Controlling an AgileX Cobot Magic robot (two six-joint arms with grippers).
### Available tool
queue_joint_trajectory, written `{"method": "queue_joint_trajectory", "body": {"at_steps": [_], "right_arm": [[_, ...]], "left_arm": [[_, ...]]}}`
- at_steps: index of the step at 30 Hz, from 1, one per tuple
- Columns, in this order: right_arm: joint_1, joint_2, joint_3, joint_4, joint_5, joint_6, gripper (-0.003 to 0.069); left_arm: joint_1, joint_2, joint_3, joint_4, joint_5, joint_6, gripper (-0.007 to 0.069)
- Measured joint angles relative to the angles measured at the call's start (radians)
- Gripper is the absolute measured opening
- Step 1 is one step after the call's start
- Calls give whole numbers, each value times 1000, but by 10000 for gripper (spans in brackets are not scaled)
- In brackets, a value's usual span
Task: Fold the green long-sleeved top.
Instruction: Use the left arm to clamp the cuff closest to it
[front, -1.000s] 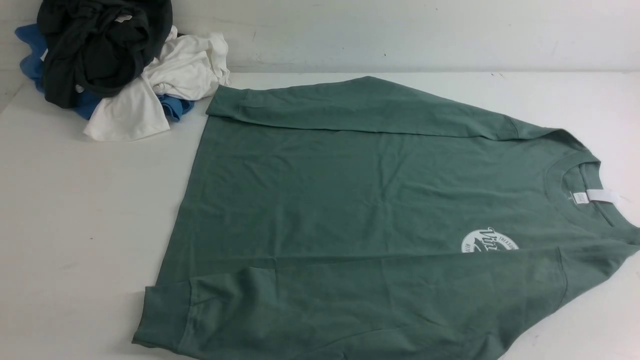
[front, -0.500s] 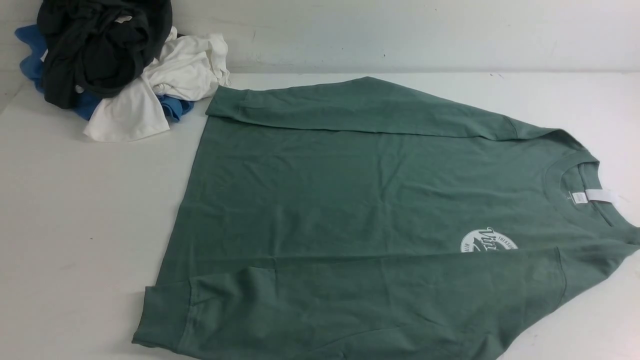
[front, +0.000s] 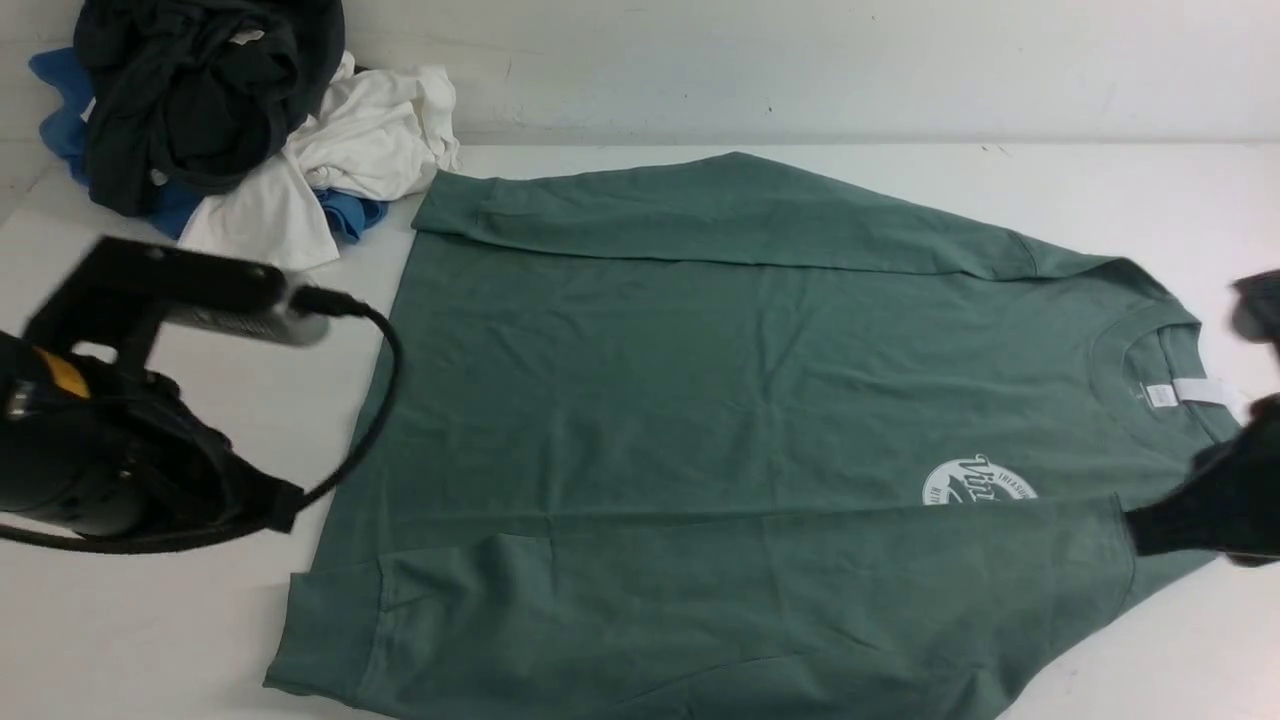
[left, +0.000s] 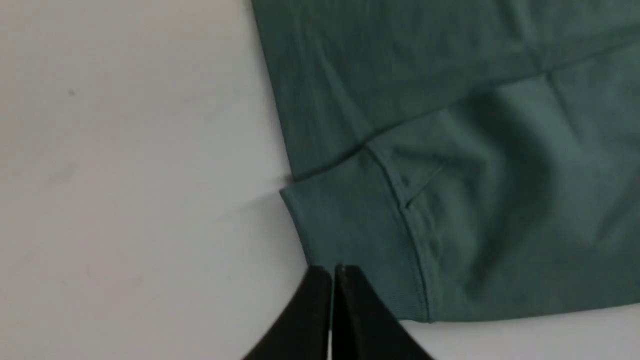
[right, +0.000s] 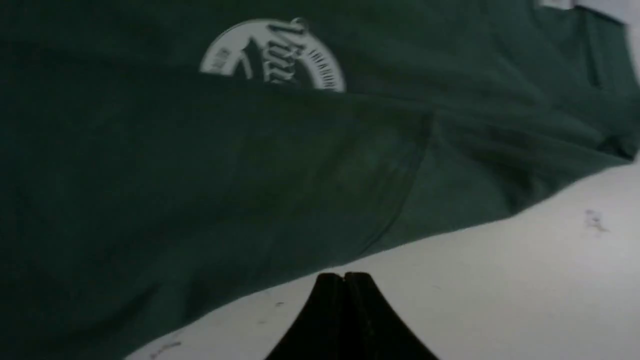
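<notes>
Two grippers, both with their black fingers pressed together and nothing between them. The left gripper (left: 332, 280) hangs over the bare white table (left: 125, 175), its tips just beside the edge of the ribbed cuff (left: 350, 235) of the green top (left: 450, 100); whether they touch the cloth cannot be told. The right gripper (right: 345, 285) is also over bare table, just off the top's edge near a shoulder seam, with the round white logo (right: 272, 55) farther in. In the front view the left arm (front: 110, 440) sits at nine o'clock from the top's middle and the right arm (front: 1215, 510) at about four o'clock, overlapping the shoulder. The top lies flat, front up, neck and white label (front: 1195, 392) toward three o'clock, hem toward nine, both sleeves folded along the body. At ten o'clock lie a black garment (front: 190, 90), a white garment (front: 330, 160) and a blue garment (front: 60, 110) in a heap
</notes>
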Motion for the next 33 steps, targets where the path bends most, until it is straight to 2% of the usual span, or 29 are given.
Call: {"method": "queue_joint_trajectory", "body": {"at_steps": [4, 7, 8, 9, 11, 14, 17, 19, 22, 25, 33], "right_arm": [[40, 160, -36, 162, -41, -164, -10], [43, 234, -40, 274, -59, -263, -10], [43, 236, -40, 287, -59, -269, -10], [45, 247, -40, 331, -60, -315, -10], [48, 248, -41, 388, -63, -372, -10], [49, 248, -42, 459, -68, -433, -10], [49, 248, -42, 518, -68, -464, -10], [49, 248, -42, 550, -68, -483, -10], [49, 248, -42, 583, -67, -512, -10], [49, 248, -42, 591, -64, -538, -10], [49, 248, -42, 591, -56, -557, -10]], "left_arm": [[0, 157, -6, 1, -35, 0, 58], [0, 262, -22, 1, -54, 0, 166], [0, 273, -23, 1, -57, 0, 174], [0, 314, -34, 1, -63, -1, 249], [0, 356, -45, 5, -69, -1, 311], [0, 394, -55, 17, -92, -1, 331], [0, 426, -61, 33, -108, -1, 292], [0, 448, -62, 37, -115, -1, 231], [-1, 461, -72, 31, -117, -1, 92], [-1, 461, -89, 35, -95, -1, 23], [-32, 345, -246, 48, 110, -2, 13]]}}
